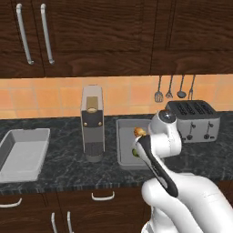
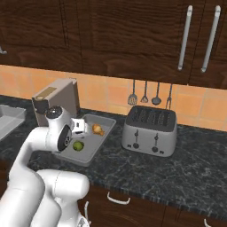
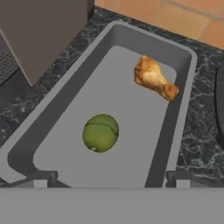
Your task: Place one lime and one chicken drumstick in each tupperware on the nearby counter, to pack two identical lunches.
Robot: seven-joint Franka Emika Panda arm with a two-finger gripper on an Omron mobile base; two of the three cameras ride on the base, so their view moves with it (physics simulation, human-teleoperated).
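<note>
A grey tupperware [image 3: 148, 38] on the dark counter [image 1: 68, 159] holds one lime [image 3: 100, 132] near its middle and one chicken drumstick [image 3: 154, 78] at its far end; the two lie apart. My gripper [image 3: 109, 181] hovers over the near end of this tupperware, open, with nothing between its fingertips [image 3: 41, 179]. From the right base view, the hand [image 2: 80, 126] sits just above the tupperware [image 2: 91, 146], with the lime [image 2: 78, 145] below it and the drumstick [image 2: 98, 129] beyond. A second tupperware [image 1: 22, 157] stands empty at the counter's left.
A tall coffee machine [image 1: 92, 123] stands between the two tupperwares, close to the filled one's left side. A silver toaster [image 2: 150, 131] sits to its right. Utensils [image 1: 175, 88] hang on the tiled wall; dark cabinets hang overhead.
</note>
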